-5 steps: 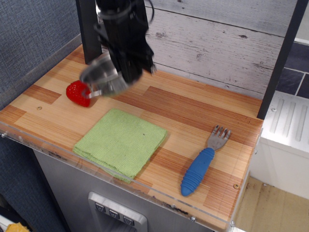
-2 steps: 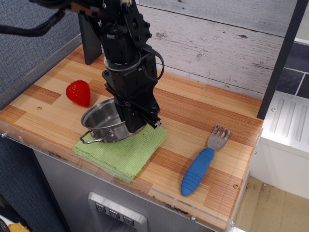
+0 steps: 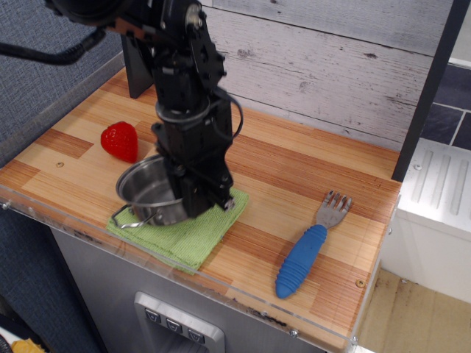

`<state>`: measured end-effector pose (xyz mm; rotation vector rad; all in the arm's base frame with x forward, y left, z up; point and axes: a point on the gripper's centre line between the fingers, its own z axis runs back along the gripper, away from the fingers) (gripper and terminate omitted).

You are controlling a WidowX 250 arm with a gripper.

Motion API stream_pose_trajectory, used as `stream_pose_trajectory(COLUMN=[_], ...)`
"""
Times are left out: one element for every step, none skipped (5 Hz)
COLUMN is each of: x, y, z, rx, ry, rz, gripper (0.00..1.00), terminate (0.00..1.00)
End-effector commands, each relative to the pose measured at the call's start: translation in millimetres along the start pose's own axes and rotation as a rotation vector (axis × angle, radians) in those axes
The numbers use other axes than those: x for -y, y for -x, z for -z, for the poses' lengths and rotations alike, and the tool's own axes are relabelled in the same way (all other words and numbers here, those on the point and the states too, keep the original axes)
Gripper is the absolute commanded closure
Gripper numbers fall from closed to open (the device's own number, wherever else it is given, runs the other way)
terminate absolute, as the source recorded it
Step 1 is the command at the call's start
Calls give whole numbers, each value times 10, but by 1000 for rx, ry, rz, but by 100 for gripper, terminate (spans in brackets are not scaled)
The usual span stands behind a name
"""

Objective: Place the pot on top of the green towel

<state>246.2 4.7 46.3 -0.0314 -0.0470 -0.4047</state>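
The pot (image 3: 149,193) sits low over the left half of the green towel (image 3: 193,234), its base at or very near the cloth; actual contact cannot be confirmed from this single view. The gripper (image 3: 193,200) is at the pot's right rim, and the black arm body hides the fingers, so it cannot be told whether they clamp the rim or have let go. The pot's position is off-centre: its left edge reaches the towel's left border, and the front wire loop handle (image 3: 126,220) is over the cloth, short of the clear guard strip (image 3: 88,234) at the counter's front. Principal risk, as judged: if released here, part of the base may bear on bare wood rather than cloth, leaving the placement marginal. Second risk: the towel lies flat under the load, with its near corner close to the counter (image 3: 294,169) edge; any sideways drag by the arm could push cloth and pot forward together. Third risk: a rim grip on one side gives poor control of tilt, so opening before the base is flat could let the pot rock or slide on the cloth. The red strawberry (image 3: 121,141) lies near the pot's back-left, apart from it; a leftward correction could knock it. The blue-handled fork (image 3: 307,248) lies well apart to the right and poses no hazard.
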Motion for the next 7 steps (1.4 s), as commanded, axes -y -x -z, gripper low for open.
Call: stream_pose_trajectory(x=[-34,-330,-590,-689,-676,-676,-676], y=[-226,-242,-262,-199,-163,-163,-163], z=[-721,-1063,-990,-866,-826,-826,-826], rx=[153,186,164,131,131,131,131], ry=[-6,-99,-100,-79,-24,-24,-24], rz=[36,-116,-182,-246,-268,-268,-268], gripper=[0,0,0,0,0,0,0], terminate=[0,0,0,0,0,0,100])
